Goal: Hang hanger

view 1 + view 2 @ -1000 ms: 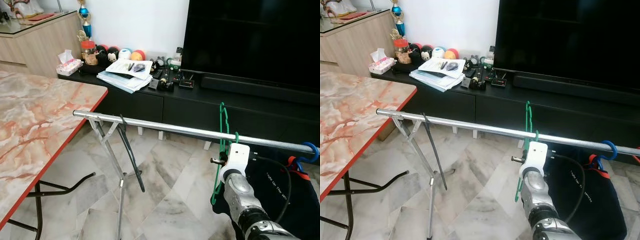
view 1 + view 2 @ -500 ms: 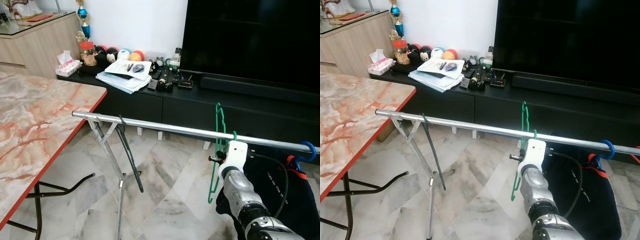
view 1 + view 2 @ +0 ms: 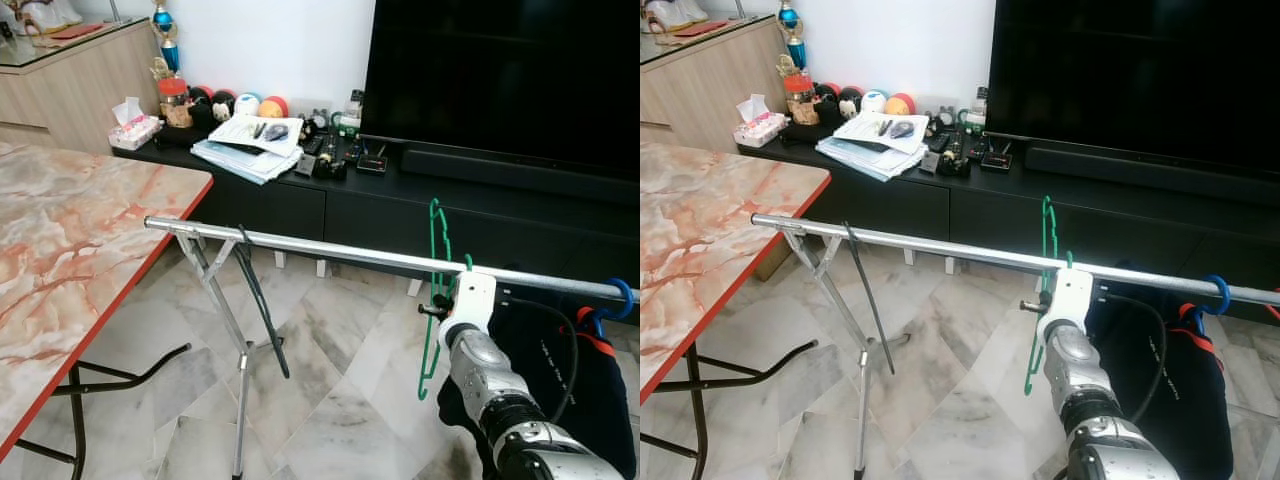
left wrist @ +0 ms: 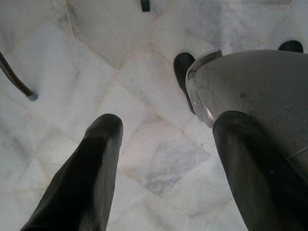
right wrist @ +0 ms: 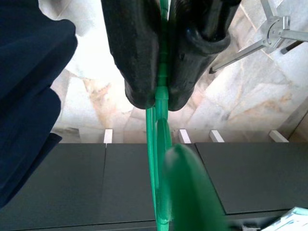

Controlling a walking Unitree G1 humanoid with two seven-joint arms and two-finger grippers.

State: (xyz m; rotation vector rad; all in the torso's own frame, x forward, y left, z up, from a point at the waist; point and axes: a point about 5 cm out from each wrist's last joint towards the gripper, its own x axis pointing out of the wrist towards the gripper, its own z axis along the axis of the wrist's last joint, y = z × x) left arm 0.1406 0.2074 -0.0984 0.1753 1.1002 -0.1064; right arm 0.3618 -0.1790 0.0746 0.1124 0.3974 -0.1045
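A thin green plastic hanger point(image 3: 433, 290) stands against a round, shiny metal rail point(image 3: 330, 254) that runs across the room on a folding metal stand point(image 3: 225, 310). Its hook rises above the rail and its narrow body drops below it, close to where the rail passes the right arm's white wrist. The right gripper point(image 5: 161, 94) has its two glossy black fingers pressed tight on the flat green strip of the hanger, with no gap left between them. In the right wrist view the hanger runs out from the fingers towards the dark cabinet.

The left gripper point(image 4: 166, 159) hangs over the pale marble floor point(image 4: 120, 86), its fingers spread well apart with nothing between them; a rounded silver part of the robot sits beside one finger.

Further along the rail, on the robot's right, a blue hanger hook point(image 3: 622, 298) curls over the bar, and a dark navy cloth point(image 3: 560, 380) hangs below it. A black hanger hangs from the rail near the stand. To the left stands a table point(image 3: 70, 250) with a smooth marble-patterned top and a red edge. Behind, a low black cabinet point(image 3: 300, 200) carries a large black television point(image 3: 500, 80), stacked papers point(image 3: 245, 150) and small round ornaments.
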